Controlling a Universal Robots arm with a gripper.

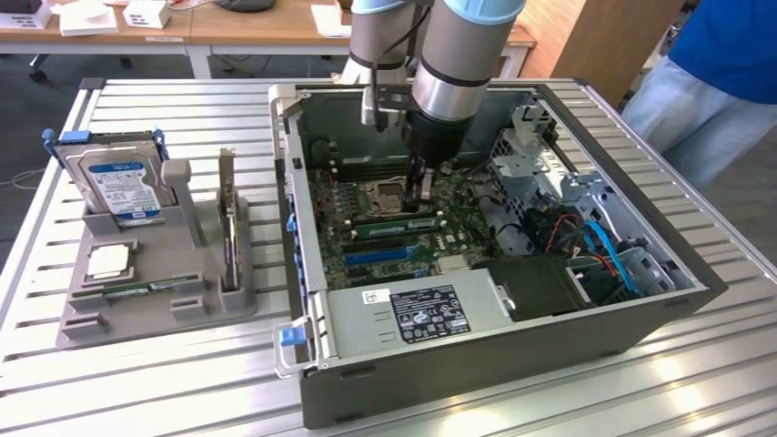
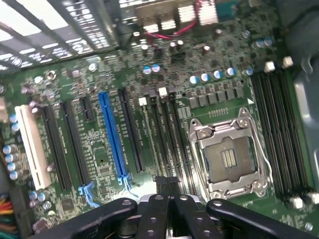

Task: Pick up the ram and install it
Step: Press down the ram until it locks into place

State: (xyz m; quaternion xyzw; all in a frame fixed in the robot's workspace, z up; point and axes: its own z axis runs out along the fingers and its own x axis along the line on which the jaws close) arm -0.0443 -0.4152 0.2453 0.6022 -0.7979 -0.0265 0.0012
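Green ram (image 1: 391, 225) sits in a motherboard (image 1: 401, 214) slot beside the CPU socket (image 2: 230, 158); the hand (image 1: 424, 189), closed and empty, presses near it; seating looks nearly complete.

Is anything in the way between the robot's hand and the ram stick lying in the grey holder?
Yes. The hand is down inside the computer case, and the case's side wall and an upright card stand between it and the ram.
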